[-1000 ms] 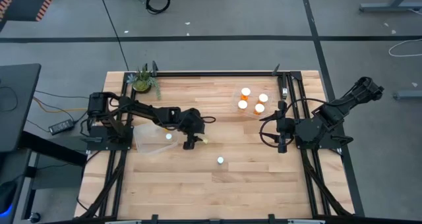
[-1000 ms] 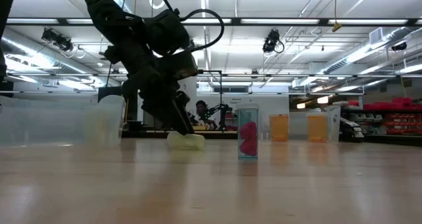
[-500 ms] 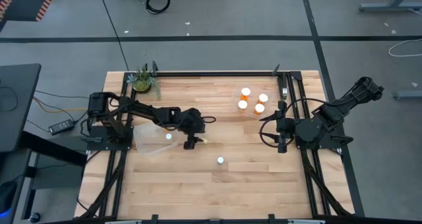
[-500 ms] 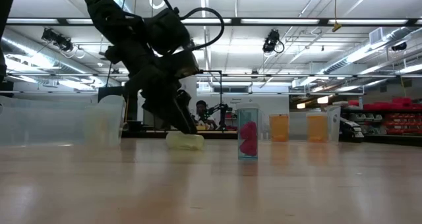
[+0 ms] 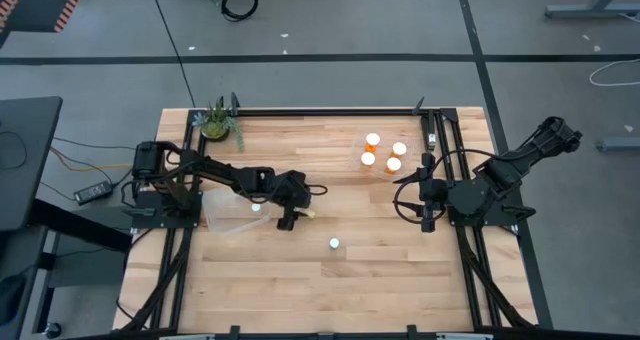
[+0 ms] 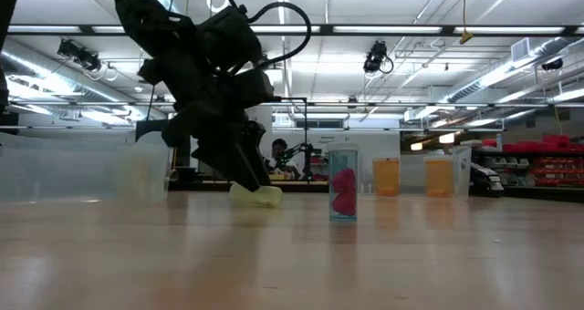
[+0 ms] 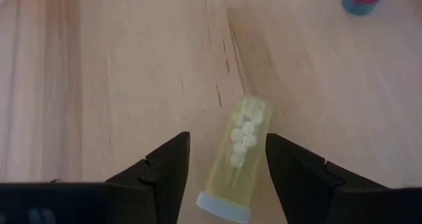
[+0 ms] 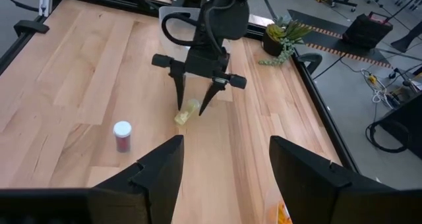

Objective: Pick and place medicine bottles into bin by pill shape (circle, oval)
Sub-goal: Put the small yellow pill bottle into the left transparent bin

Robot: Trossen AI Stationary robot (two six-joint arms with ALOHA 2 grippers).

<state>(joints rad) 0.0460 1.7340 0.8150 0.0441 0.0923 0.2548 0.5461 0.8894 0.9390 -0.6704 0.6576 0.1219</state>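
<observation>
A pale yellow bottle (image 7: 242, 155) holding round white pills lies on its side on the table; it also shows in the high view (image 5: 306, 213) and the low view (image 6: 257, 195). My left gripper (image 7: 227, 161) is open and low over it, one finger on each side, with gaps showing. A clear bottle with red pills and a white cap (image 6: 343, 184) stands upright nearer the table's near edge (image 5: 334, 244). My right gripper (image 8: 227, 178) is open and empty at the table's right side (image 5: 428, 218).
A clear bin (image 5: 226, 212) holding a white-capped bottle (image 5: 256, 206) stands just left of my left gripper. A second clear bin (image 5: 384, 150) with several orange, white-capped bottles stands at the far right. A potted plant (image 5: 217, 123) is at the far left corner.
My left gripper has turned slightly in place around the lying yellow bottle, staying open. The bottle has stayed where it was.
</observation>
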